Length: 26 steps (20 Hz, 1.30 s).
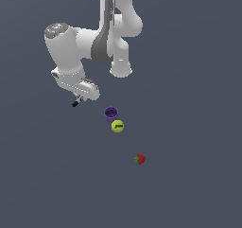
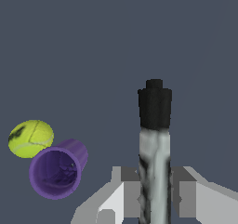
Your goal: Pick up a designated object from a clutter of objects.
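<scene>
The fingers [image 2: 155,197] are pinching the stick tool [image 2: 155,144], one grey pad on each side of its mottled silver shaft. The tool's long axis runs straight out from between the fingers, and its black end [image 2: 155,108] points away from them, well past the fingertips. In the exterior view the black end [image 1: 75,103] pokes out below the wrist, slanting downward and toward the exterior view's left, above the desk [image 1: 189,184]. Off to one side of the fingers lie the purple cup [image 2: 57,169], its open mouth showing, and the tennis ball [image 2: 30,138] touching it. The strawberry [image 1: 139,159] sits farther away, well apart from the cup [image 1: 110,113] and ball [image 1: 117,126].
</scene>
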Motion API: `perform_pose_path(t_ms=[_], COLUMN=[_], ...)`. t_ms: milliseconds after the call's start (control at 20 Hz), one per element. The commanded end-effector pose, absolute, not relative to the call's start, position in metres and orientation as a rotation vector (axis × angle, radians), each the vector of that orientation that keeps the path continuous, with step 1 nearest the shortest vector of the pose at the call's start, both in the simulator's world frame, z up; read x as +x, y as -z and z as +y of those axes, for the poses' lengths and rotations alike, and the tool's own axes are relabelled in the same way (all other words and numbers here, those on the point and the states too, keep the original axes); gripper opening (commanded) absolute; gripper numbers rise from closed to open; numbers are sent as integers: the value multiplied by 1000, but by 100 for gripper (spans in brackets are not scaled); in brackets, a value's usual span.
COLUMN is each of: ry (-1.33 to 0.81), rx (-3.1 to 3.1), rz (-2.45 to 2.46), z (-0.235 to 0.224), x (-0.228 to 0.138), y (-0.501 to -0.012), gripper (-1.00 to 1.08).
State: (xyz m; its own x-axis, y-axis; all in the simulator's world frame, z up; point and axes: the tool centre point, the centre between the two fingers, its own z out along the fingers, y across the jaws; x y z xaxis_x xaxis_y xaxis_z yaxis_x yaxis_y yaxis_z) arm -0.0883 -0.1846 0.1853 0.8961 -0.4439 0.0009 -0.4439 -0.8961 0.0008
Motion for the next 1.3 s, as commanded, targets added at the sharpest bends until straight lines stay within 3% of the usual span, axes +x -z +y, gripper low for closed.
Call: perform_pose_path(t_ms=[0, 800, 1250], ry=[0, 0, 0], rx=[3057, 3058, 3060], rz=[-716, -714, -711], z=[-185, -187, -188], x=[-88, -82, -78], y=[-210, -362, -416], gripper=[-100, -100, -100])
